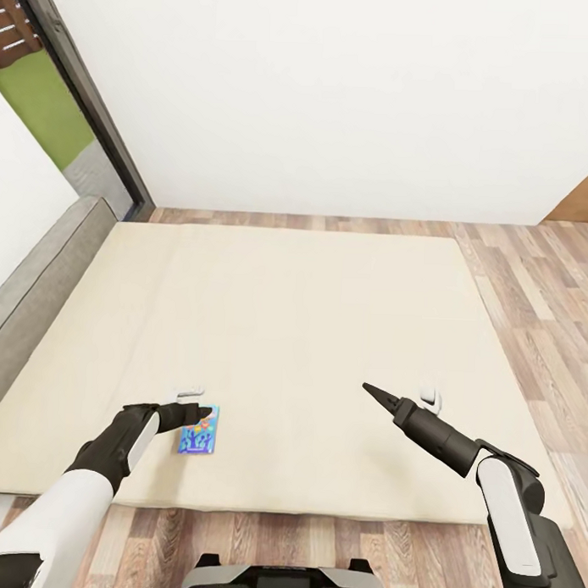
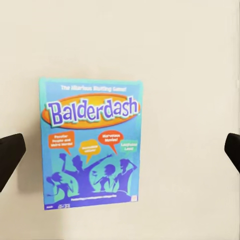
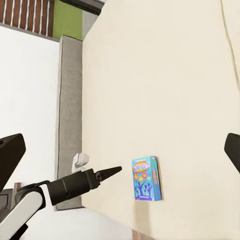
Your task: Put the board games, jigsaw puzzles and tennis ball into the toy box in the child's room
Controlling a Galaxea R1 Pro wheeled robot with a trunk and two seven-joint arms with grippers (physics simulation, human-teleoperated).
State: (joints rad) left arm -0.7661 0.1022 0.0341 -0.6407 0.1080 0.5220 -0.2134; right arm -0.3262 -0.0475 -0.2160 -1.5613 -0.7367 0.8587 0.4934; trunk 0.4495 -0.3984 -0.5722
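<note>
Cream bedding [image 1: 310,328] covered the bed, with wood floor around it and a white wall at twelve o'clock. On it lay the board game [image 1: 198,430], flat, at about seven o'clock. The left gripper [image 1: 191,412] hung over it, fingers [image 2: 10,155] spread wide; I would centre it, then descend. The right gripper [image 1: 377,395] was parted.
</note>
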